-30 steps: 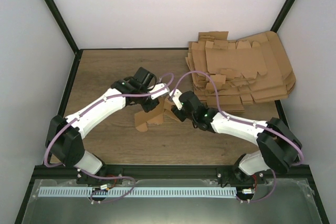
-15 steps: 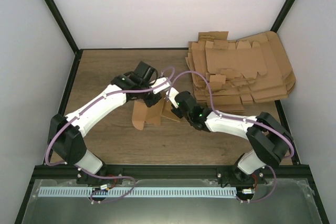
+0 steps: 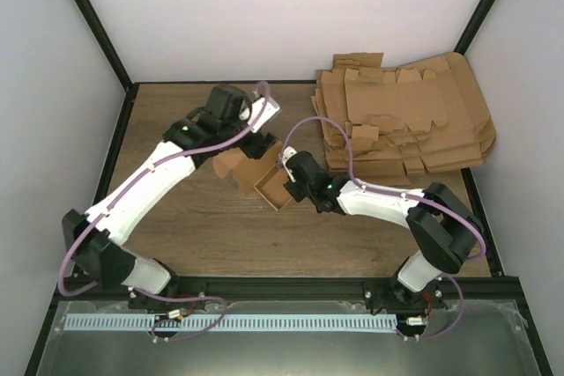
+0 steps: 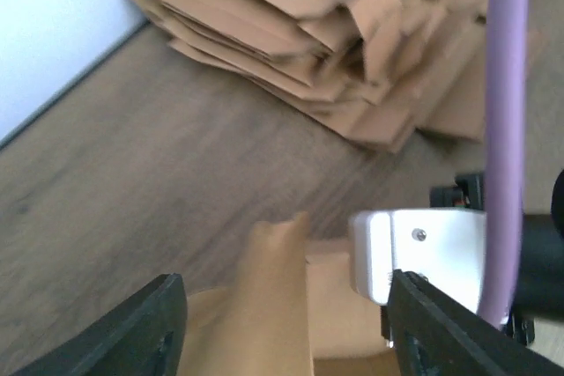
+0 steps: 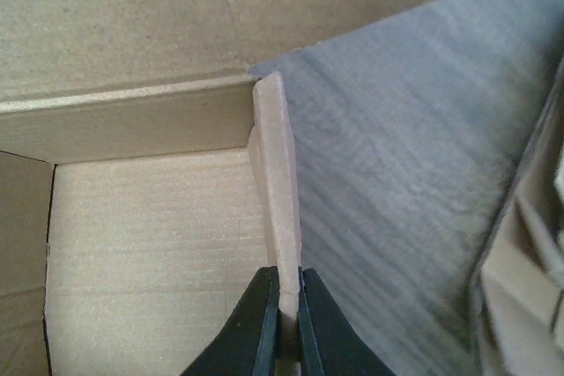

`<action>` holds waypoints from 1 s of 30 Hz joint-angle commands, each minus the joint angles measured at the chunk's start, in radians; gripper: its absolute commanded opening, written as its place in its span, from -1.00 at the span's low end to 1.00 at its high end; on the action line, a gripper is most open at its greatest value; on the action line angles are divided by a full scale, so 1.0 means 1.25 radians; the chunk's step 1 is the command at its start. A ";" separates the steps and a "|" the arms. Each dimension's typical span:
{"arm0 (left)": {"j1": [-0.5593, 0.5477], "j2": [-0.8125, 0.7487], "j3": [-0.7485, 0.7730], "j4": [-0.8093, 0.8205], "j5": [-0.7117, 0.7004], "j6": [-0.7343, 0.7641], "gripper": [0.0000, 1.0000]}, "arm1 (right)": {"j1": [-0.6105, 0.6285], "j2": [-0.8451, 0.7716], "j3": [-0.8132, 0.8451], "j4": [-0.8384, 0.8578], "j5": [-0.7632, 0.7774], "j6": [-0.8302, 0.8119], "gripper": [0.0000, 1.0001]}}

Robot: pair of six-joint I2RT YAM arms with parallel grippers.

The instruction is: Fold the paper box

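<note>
The wooden table [image 3: 176, 217] lies bare across the lower left and along the bottom of the overhead view, so there is room on that side. The upper right is taken by the pile of flat sheets [image 3: 405, 121], whose ragged near edge also fills the top of my left wrist view [image 4: 335, 50]. The black frame rail [image 3: 119, 143] borders the wood on the left.

The paper box [image 3: 264, 178] sits mid-table, near the pile's lower left corner but apart from it. It is plain brown and half formed: an open tray with a floor and raised walls, and a loose flap at its upper left. In my right wrist view one wall [image 5: 278, 209] stands edge-on, with the tray floor to its left and wood to its right.

My right claw [image 5: 288, 305] is clamped on that wall, fingers pressed together over its edge. My left claw [image 4: 286, 314] stands apart, with a flap [image 4: 273, 297] rising between the fingers.

My left arm reaches diagonally from lower left, wrist bent over the box's upper end. My right arm stretches low and leftward from lower right.
</note>
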 commanded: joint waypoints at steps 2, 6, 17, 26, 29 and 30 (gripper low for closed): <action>0.012 -0.122 0.019 0.058 -0.131 -0.168 0.51 | -0.009 0.015 0.073 -0.156 -0.084 0.207 -0.99; 0.026 -0.198 -0.069 0.063 -0.266 -0.276 0.98 | -0.027 0.012 0.073 -0.202 -0.167 0.279 -0.98; 0.118 -0.231 -0.283 0.147 0.063 -0.399 1.00 | -0.030 0.005 0.027 -0.197 -0.229 0.310 -0.99; 0.118 -0.214 -0.316 0.141 0.216 -0.291 1.00 | -0.030 0.024 0.011 -0.175 -0.226 0.303 -0.99; 0.116 -0.157 -0.302 0.112 0.248 -0.275 0.90 | -0.030 0.034 0.010 -0.169 -0.228 0.300 -0.99; 0.116 -0.143 -0.299 0.107 0.258 -0.269 0.85 | -0.030 0.037 0.008 -0.165 -0.228 0.298 -0.99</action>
